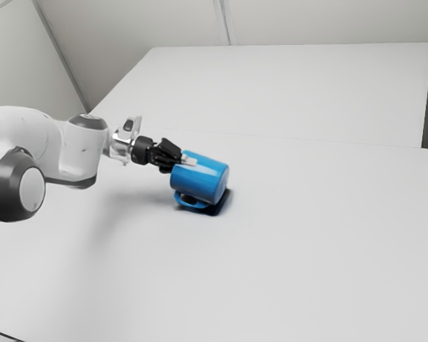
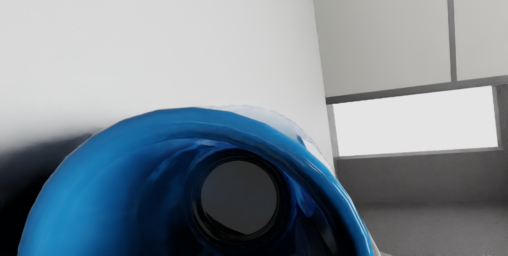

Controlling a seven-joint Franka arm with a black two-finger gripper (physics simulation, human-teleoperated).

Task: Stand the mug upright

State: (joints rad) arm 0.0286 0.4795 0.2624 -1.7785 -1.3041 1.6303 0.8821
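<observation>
One glossy blue mug, smooth and cylindrical, lies ahead of the end effector, which is clamped on its wall at the round rim. Its mouth faces the end effector; its long axis slants down away toward the base. One looped handle hangs underneath, above one plain white surface.

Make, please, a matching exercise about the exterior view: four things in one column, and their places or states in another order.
Things:
1. mug
2. mug handle
3. gripper
4. table

Places or states:
A. black, at the mug's open end
B. pale, with a dark shadow on it
C. blue, tipped over, its mouth toward the arm
D. on the mug's lower side

Right pairs: 1-C, 2-D, 3-A, 4-B
</observation>
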